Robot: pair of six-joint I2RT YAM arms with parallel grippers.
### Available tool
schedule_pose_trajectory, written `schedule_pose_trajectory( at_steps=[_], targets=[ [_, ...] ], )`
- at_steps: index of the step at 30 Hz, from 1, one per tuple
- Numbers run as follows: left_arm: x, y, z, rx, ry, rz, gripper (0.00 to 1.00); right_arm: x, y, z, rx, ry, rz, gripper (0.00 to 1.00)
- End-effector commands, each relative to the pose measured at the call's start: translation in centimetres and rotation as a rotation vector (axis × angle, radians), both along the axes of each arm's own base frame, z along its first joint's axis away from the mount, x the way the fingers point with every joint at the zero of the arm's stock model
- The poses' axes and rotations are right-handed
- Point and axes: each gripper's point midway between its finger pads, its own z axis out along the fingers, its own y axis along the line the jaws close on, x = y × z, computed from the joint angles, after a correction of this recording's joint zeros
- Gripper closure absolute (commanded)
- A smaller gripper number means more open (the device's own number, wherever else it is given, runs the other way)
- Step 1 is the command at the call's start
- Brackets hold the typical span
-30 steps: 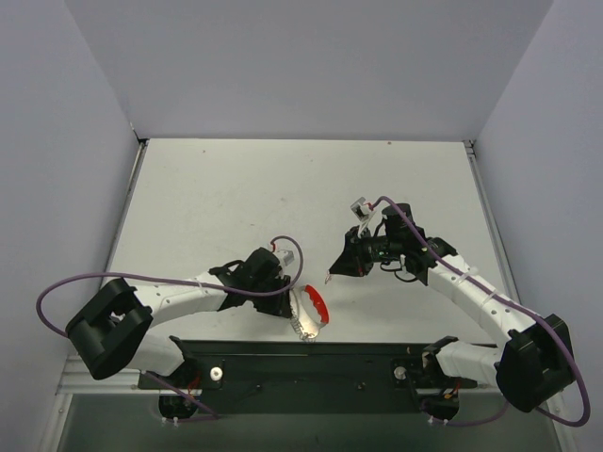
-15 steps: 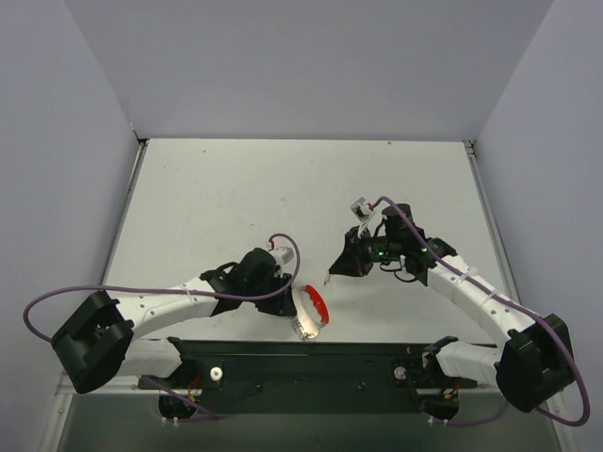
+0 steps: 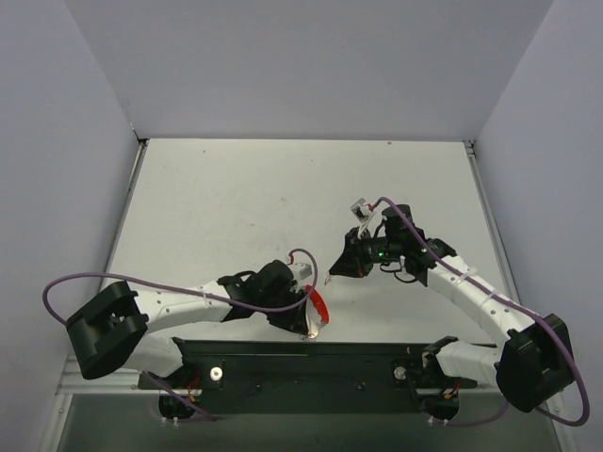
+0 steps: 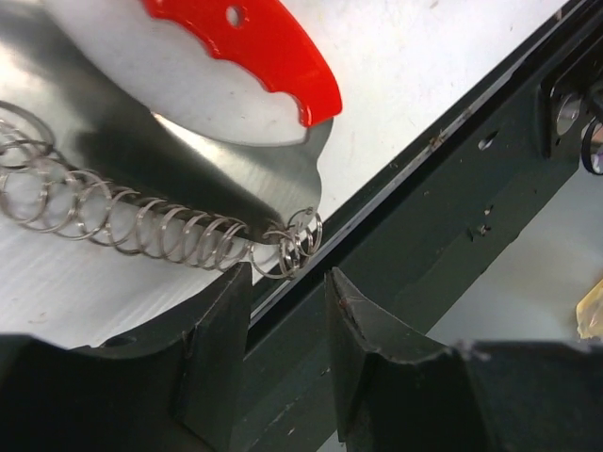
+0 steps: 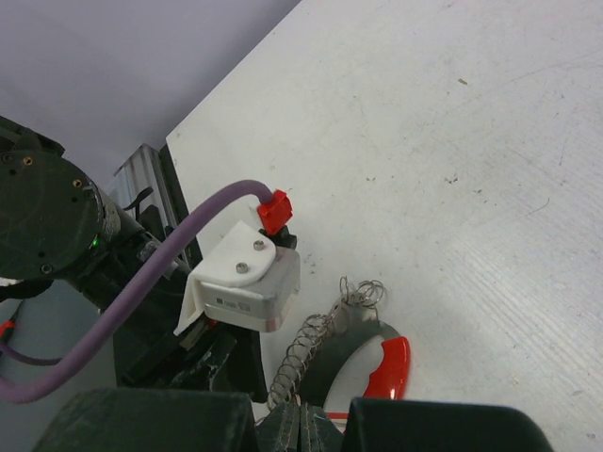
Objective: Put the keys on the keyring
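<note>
left wrist view, nearest the bases: the left gripper [image 4: 285, 279] hangs low over the near edge of the table [image 3: 236, 207], right beside the dark rail [image 4: 452, 217]. its jaws stand moderately apart with nothing between them. the keyring [image 4: 254, 47] lies flat on the table just beyond the fingertips. the end loop of its coiled wire section sits at the mouth of the gap, and whether it touches the tips cannot be told. the red arc lies a little further out. the step in hand is judged to be securing the ring. to do it well, the left jaws should close on the stiff red arc or the flat grey part, not on the springy coil, which is likely to flex and slip. the ring should then be lifted clear of the rail, with its open end left exposed for threading. further out, in the top external view, the right gripper [image 3: 337, 271] hovers above the table, near the ring but apart from it. its jaws are fully closed on a thin sliver protruding toward the ring, judged to be the key [image 3: 329, 279]. the key is too small for its orientation to be confirmed. risk noted: the ring sits hard against the rail, so a low approach may foul the edge.
</note>
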Motion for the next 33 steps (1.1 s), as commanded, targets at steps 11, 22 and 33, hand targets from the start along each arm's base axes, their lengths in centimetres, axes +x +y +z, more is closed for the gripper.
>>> schedule_pose_trajectory(
  at_steps=[11,22,33],
  targets=[
    [-0.4,-2.5,0.5,0.012,-0.039,-0.086,0.53,0.0,0.0,0.1,0.021,-0.016,0.005,1.0],
    [-0.9,-2.0,-0.8,0.07,-0.045,-0.098,0.62,0.0,-0.1,0.1,0.022,-0.013,0.002,1.0],
    [-0.1,-1.6,-0.6,0.103,-0.096,-0.085,0.78,-0.1,-0.1,0.2,0.024,-0.018,0.004,1.0]
  ],
)
